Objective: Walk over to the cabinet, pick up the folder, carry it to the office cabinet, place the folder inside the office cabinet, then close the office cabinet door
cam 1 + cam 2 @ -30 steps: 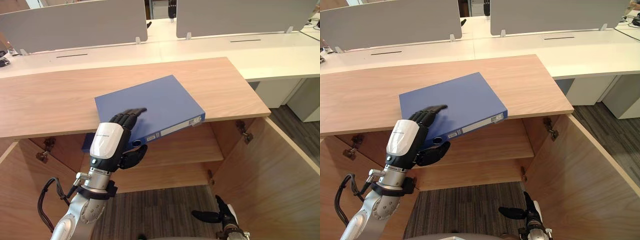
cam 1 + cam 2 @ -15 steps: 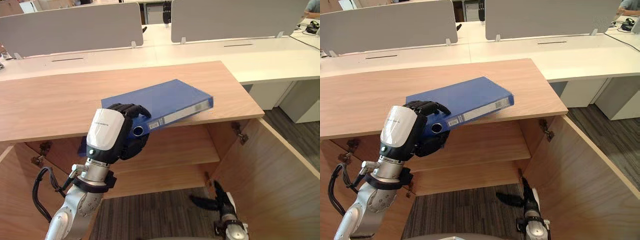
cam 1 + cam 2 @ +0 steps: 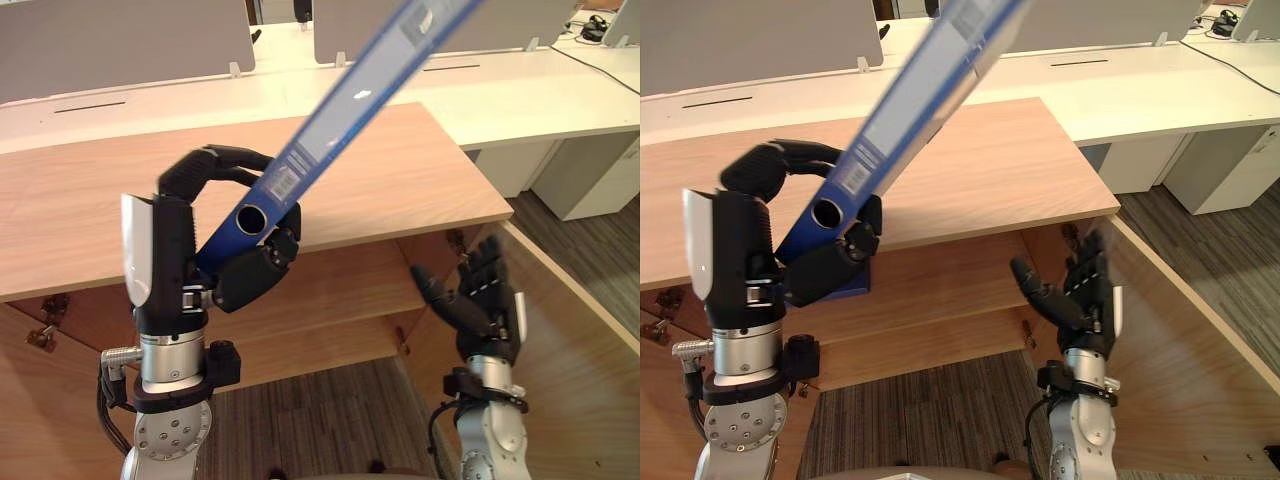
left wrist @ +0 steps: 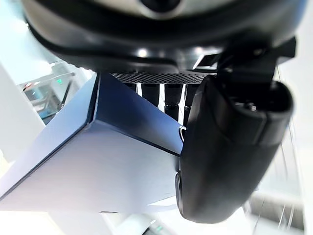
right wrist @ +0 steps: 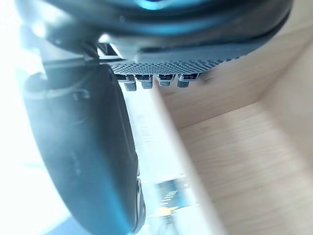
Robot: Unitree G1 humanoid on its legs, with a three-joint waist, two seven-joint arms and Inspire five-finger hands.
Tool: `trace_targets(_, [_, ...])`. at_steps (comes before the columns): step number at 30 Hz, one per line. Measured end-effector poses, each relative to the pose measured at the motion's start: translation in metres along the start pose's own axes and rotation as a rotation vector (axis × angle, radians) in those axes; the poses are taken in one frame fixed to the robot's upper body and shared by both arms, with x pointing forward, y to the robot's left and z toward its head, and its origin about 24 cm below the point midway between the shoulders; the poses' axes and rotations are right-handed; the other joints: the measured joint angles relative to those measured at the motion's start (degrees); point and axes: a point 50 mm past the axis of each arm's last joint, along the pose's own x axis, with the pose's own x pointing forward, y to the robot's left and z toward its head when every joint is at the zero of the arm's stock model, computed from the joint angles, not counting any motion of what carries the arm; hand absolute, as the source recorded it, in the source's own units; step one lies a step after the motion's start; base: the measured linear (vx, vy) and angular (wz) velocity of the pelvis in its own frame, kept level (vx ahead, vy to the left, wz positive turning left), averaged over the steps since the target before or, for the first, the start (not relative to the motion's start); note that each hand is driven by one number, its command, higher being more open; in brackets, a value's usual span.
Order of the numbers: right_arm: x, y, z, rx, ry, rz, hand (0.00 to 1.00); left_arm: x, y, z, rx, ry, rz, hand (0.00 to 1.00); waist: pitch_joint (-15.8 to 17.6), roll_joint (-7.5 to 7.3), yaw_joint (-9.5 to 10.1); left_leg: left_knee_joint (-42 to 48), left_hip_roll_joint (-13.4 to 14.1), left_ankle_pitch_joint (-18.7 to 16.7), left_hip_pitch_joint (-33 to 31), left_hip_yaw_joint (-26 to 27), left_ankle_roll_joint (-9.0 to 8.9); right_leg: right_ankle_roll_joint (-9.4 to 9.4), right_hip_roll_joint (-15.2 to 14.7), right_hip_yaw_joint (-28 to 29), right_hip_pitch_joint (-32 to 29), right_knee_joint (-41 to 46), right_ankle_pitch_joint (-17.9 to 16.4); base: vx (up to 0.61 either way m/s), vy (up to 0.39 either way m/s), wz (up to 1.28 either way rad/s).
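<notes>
A blue folder [image 3: 330,130] slants steeply upward above the wooden cabinet top [image 3: 400,180], its spine with a round hole facing me. My left hand [image 3: 235,270] is shut on its lower end, fingers over one face and thumb under; the left wrist view shows the folder [image 4: 98,166] pinched against the thumb. My right hand [image 3: 485,305] is raised in front of the open cabinet, palm facing left, fingers spread and straight, holding nothing.
The cabinet's right door [image 3: 580,340] stands open, with a wooden shelf [image 3: 340,290] inside. White desks [image 3: 520,90] with grey dividers [image 3: 110,45] run behind the cabinet. Grey carpet [image 3: 320,420] lies below.
The left hand has lifted the folder off the cabinet top and tipped it up steeply. The right hand has risen from near the floor to cabinet height.
</notes>
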Motion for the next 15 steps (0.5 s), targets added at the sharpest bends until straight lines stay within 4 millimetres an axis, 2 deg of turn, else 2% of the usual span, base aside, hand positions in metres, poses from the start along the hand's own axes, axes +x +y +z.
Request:
trace_targets(2, [0.002,0.003,0.015,0.045,-0.068,0.029,1.00,0.001,0.005,0.003,-0.171,0.019,0.055,0.00,0.06,0.02,-0.63,0.11,-0.04,-0.30,0.18,0.43,0.05,0.12,-0.02,0.51,-0.01,0.00,0.07,0.01,-0.004,-0.10])
trace_targets(6, [0.005,0.005,0.032,0.086,-0.152,0.050,1.00,0.001,0.006,0.002,-0.429,0.045,0.067,0.00,0.07,0.04,-0.74,1.03,-0.03,-1.10,0.20,1.07,0.00,0.39,-0.10,1.21,0.01,0.01,0.23,-0.01,-0.007,-0.10])
trace_targets(10, [0.016,0.013,0.044,0.096,-0.209,0.124,1.00,0.001,0.002,0.001,-0.634,0.063,0.010,0.00,0.10,0.08,-0.82,1.23,-0.08,-1.13,0.26,1.53,0.03,0.75,-0.15,1.78,-0.08,0.01,0.44,-0.03,-0.013,-0.06])
trace_targets(15, [0.040,0.032,0.053,0.057,-0.264,0.310,1.00,-0.006,-0.016,-0.011,-0.916,0.142,-0.181,0.00,0.14,0.18,-0.66,1.83,-0.13,-1.12,-0.09,1.34,0.07,1.11,-0.29,1.78,-0.06,0.00,0.65,-0.05,-0.021,0.01])
